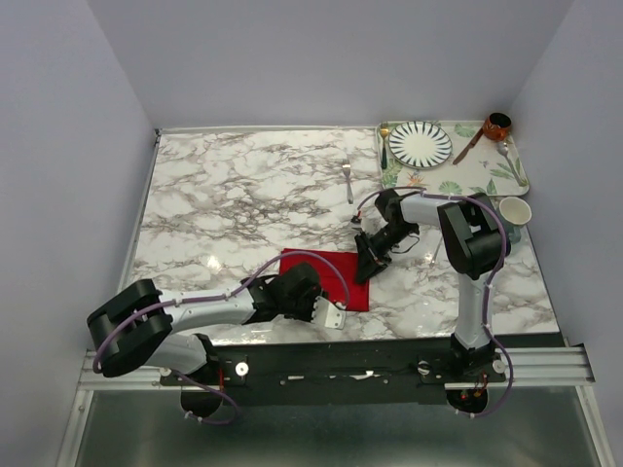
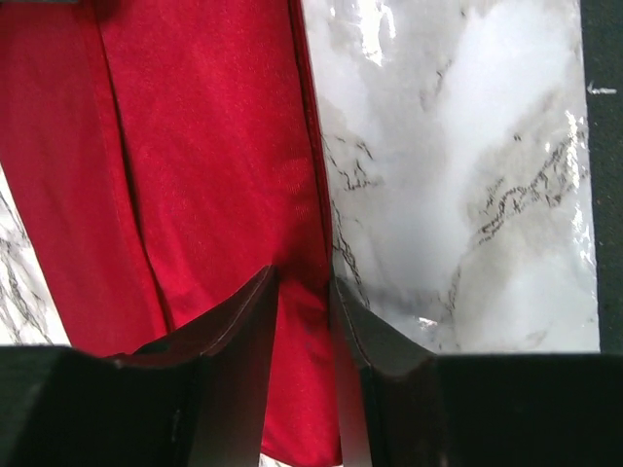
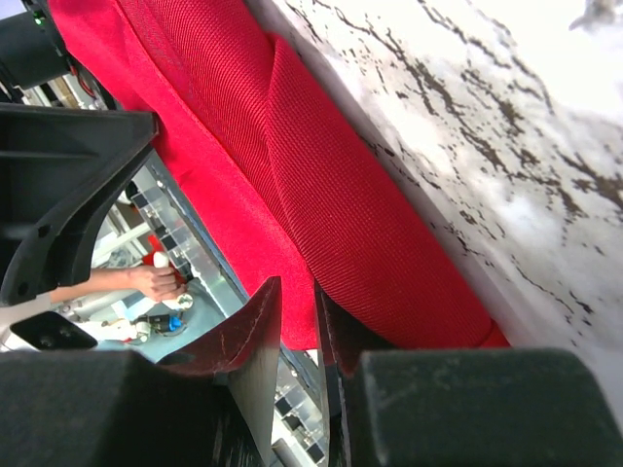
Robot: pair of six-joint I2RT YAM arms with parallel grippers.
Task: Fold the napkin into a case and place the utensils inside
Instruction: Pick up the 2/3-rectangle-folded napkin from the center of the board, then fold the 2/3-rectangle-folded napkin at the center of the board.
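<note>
- The napkin (image 1: 319,269) lies on the bench (image 1: 224,195) near its front edge, between the two grippers, with long folds running across it.
- The left gripper (image 1: 331,313) is at the napkin's near edge. Its jaws are narrow, and the left wrist view shows them closing on the cloth's edge.
- The right gripper (image 1: 364,270) is at the napkin's right edge. Its jaws are almost closed and clamp a raised fold of the cloth.
- The fork (image 1: 347,181) lies on the bench beyond the napkin, well apart from both grippers.
</note>
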